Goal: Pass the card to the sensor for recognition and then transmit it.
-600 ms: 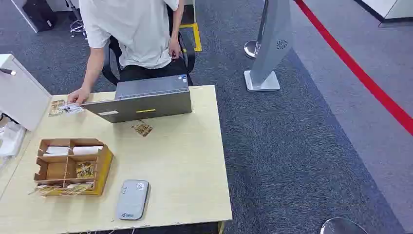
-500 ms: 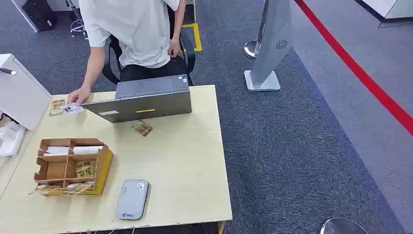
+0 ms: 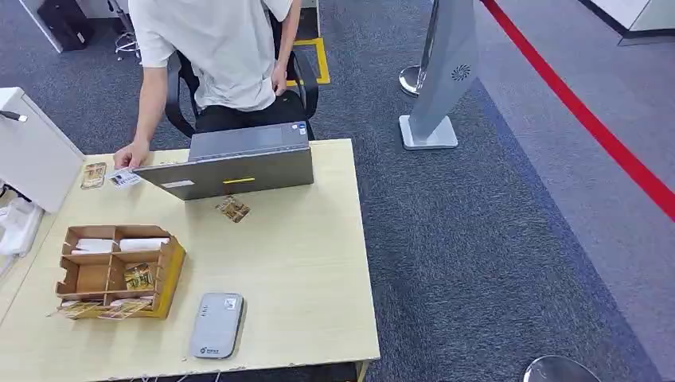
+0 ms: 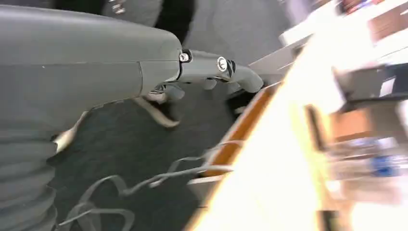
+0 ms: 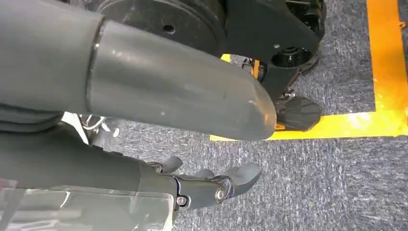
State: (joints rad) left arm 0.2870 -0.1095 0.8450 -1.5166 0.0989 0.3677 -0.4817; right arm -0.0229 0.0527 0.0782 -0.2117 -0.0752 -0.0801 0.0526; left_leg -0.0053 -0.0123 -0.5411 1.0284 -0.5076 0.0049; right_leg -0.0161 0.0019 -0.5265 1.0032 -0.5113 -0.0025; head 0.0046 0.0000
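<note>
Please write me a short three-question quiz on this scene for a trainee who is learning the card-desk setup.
1. True or false: the grey sensor pad lies near the table edge closest to the robot, beside the cardboard organiser.
2. What is the person's hand touching? A) the laptop lid B) a white card on the table C) the organiser
3. Fill in: a lone patterned card lies on the table just in front of the ____.

Key
1. True.
2. B; the hand rests at the far left corner of the table, on the card's edge.
3. Laptop.
</note>
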